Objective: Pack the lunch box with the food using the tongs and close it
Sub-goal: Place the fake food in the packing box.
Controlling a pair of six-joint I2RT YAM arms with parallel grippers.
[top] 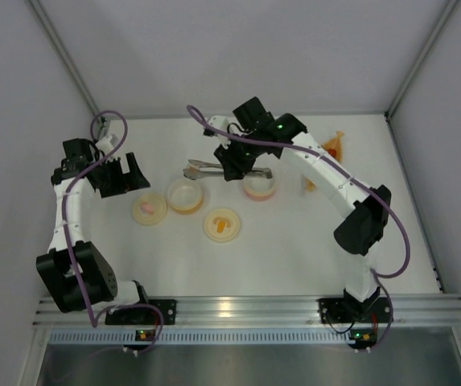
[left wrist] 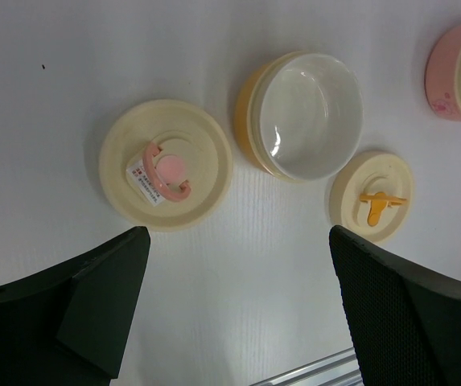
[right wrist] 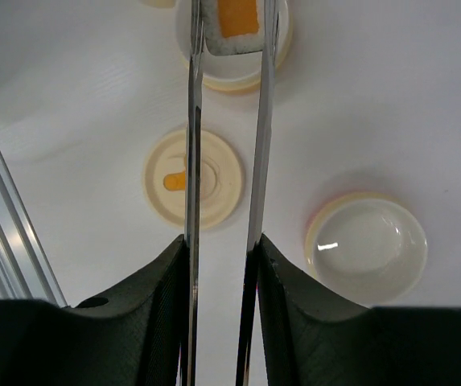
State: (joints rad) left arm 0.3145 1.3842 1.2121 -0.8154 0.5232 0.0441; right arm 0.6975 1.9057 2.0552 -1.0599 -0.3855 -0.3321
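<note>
The right wrist view's top edge cuts off the sushi roll (right wrist: 236, 22) and the tongs (right wrist: 193, 121).

Bowls: two are sitting open, orange bowl (left wrist: 306, 117), pink bowl (right wrist: 367, 245).
Lids: two are lying flat, pink-handled lid (left wrist: 166, 165), orange-handled lid (left wrist: 372, 197).
Tongs (right wrist: 260, 161): one pair.
Sushi roll (right wrist: 232, 24): one.
Leaf dish (top: 333, 145): probably one, blurred.

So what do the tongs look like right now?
The tongs are long, thin and shiny silver, like metal. They have two straight arms that run side by side with a narrow gap between them. The right gripper squeezes them, with one black finger pressing on each arm. At the far tips they pinch the sushi, which is white with an orange middle, over the cream-rimmed bowl. I can't see them touching anything else.
</note>
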